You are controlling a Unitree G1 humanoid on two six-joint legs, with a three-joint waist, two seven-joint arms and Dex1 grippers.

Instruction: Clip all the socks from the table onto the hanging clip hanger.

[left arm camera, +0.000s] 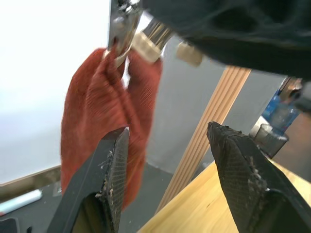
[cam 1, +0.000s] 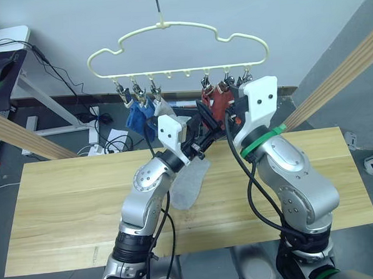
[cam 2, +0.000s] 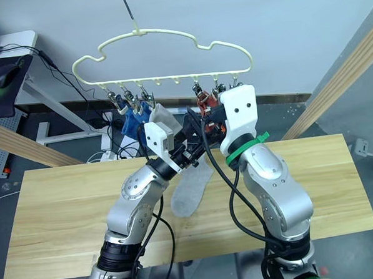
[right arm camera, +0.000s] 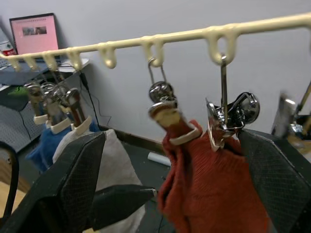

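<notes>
The pale-yellow clip hanger [cam 1: 180, 27] hangs above the table's [cam 1: 64, 202] far edge. On its left clips hang blue socks [cam 1: 135, 119] and a light grey sock [cam 1: 161, 108]. Two rust-red socks [right arm camera: 209, 179] hang from clips on the right. Another light grey sock [cam 1: 192, 183] lies flat on the table between my arms. My left gripper [left arm camera: 165, 141] is open just below and beside a red sock [left arm camera: 97, 121], holding nothing. My right gripper [right arm camera: 171, 136] is raised and wide open, with the red socks' clips [right arm camera: 167, 114] in front of it.
Slanted wooden frame poles [cam 1: 23, 132] [cam 1: 334, 88] cross both sides of the table. A desk [cam 1: 6, 36] and floor cables [cam 1: 92, 129] sit at the back left. A blue bottle [left arm camera: 279, 109] stands beyond the table.
</notes>
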